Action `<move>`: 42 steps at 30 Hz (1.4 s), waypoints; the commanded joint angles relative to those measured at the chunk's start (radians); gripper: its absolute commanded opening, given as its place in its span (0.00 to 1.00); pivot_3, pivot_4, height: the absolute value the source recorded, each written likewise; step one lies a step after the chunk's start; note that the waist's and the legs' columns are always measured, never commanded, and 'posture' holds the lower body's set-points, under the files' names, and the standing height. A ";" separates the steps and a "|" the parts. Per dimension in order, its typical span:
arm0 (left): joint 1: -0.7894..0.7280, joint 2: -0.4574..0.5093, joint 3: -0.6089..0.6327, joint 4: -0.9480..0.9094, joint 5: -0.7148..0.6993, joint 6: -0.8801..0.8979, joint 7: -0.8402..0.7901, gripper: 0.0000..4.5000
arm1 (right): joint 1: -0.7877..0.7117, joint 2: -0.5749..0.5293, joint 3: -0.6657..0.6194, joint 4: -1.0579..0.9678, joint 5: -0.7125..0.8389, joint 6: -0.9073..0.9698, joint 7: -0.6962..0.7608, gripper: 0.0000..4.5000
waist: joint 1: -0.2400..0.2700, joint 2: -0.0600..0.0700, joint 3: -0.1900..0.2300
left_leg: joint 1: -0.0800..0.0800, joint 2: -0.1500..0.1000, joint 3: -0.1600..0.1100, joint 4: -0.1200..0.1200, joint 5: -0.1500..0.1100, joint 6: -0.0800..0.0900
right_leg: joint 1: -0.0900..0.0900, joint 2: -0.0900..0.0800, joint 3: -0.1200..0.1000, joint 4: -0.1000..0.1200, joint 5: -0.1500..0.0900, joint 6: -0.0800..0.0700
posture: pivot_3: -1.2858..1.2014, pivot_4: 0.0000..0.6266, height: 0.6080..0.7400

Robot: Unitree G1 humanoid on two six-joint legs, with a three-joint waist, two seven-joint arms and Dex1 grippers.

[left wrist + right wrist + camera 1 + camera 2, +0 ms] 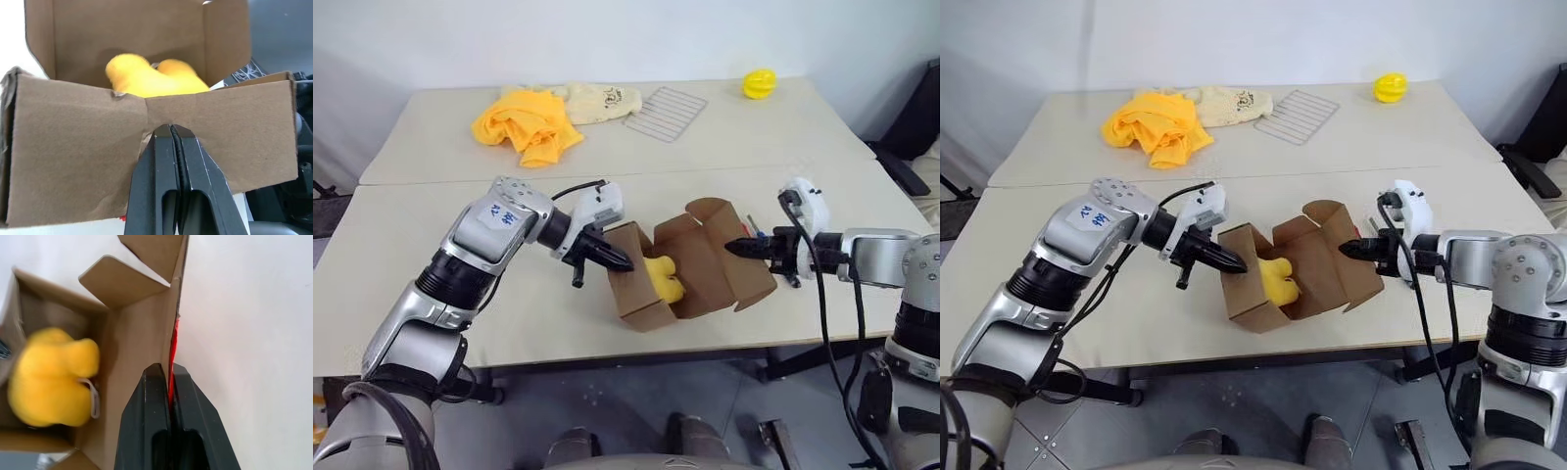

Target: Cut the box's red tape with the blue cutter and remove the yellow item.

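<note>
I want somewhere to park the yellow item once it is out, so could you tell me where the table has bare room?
The table is bare to the left of the box, beyond the left gripper, and between the box and the wire rack. The far left is crowded by the orange cloth and cream cloth. Both grippers pinch the box's flaps, around the yellow item.

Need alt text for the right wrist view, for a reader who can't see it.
The right gripper is shut on the edge of the open box's lid, with the red tape showing along that edge between its fingers. Inside the box lies the yellow item, and pale table lies beyond the lid.
</note>
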 commanded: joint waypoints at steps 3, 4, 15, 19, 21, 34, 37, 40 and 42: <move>0.077 0.005 -0.064 0.055 0.096 0.010 0.084 0.01 | -0.003 -0.003 -0.092 0.074 0.130 0.005 -0.084 0.00 | 0.001 0.001 -0.001 | 0.000 0.000 0.000 0.001 0.000 0.000 | 0.000 0.000 0.000 0.001 0.000 0.000 | 0.52 0.24 1.00; 0.081 0.004 -0.063 0.059 0.098 0.008 0.090 0.01 | -0.003 -0.004 -0.096 0.086 0.151 0.005 -0.097 0.00 | 0.002 0.001 -0.001 | 0.001 0.000 0.000 0.001 0.000 0.000 | 0.001 0.000 0.000 0.001 0.000 0.000 | 0.52 0.24 1.00; 0.109 0.004 -0.037 0.078 0.107 0.003 0.131 0.01 | 0.032 -0.011 -0.150 0.116 0.380 0.005 -0.276 0.00 | 0.028 0.004 -0.003 | 0.013 0.000 -0.002 -0.001 0.000 0.001 | 0.015 0.000 0.001 -0.002 0.000 -0.001 | 0.52 0.24 1.00; 0.112 -0.005 -0.020 0.094 0.124 0.003 0.140 0.01 | 0.042 -0.009 -0.159 0.113 0.458 0.005 -0.339 0.00 | 0.024 0.001 0.000 | 0.008 -0.001 -0.002 -0.001 0.000 0.002 | 0.009 0.000 0.001 -0.002 0.001 -0.002 | 0.52 0.24 1.00; 0.112 -0.017 -0.017 0.112 0.134 -0.009 0.144 0.01 | 0.051 -0.001 -0.159 0.121 0.472 0.005 -0.367 0.00 | 0.024 0.002 -0.001 | 0.000 -0.001 -0.002 0.000 0.000 0.001 | 0.002 0.000 0.001 -0.001 0.001 -0.002 | 0.52 0.24 1.00; 0.082 -0.128 0.020 0.242 0.169 -0.088 0.180 0.01 | 0.122 0.023 -0.040 0.075 0.414 -0.020 -0.359 0.00 | 0.024 0.002 -0.001 | -0.003 -0.001 0.000 0.000 0.001 0.002 | -0.001 0.000 0.000 -0.003 0.002 0.000 | 0.52 0.24 1.00; 0.078 -0.135 0.018 0.256 0.177 -0.100 0.174 0.01 | 0.154 0.006 0.020 0.031 0.321 -0.092 -0.314 0.00 | 0.025 0.002 -0.001 | -0.003 -0.001 -0.001 0.000 0.001 0.002 | -0.001 0.000 0.000 -0.003 0.002 0.000 | 0.52 0.24 1.00; 0.077 -0.136 0.017 0.258 0.179 -0.100 0.165 0.01 | 0.187 -0.055 0.126 -0.020 0.171 -0.218 -0.219 0.00 | 0.025 0.002 -0.001 | -0.003 -0.001 0.000 0.000 0.001 0.002 | -0.001 0.000 0.000 -0.003 0.002 0.000 | 0.52 0.24 1.00; 0.076 -0.137 0.018 0.261 0.181 -0.102 0.163 0.00 | 0.190 -0.071 0.154 -0.027 0.129 -0.257 -0.166 0.09 | 0.023 0.002 -0.001 | -0.003 -0.001 0.000 0.000 0.001 0.002 | -0.001 0.000 0.000 -0.003 0.002 0.000 | 0.52 0.24 1.00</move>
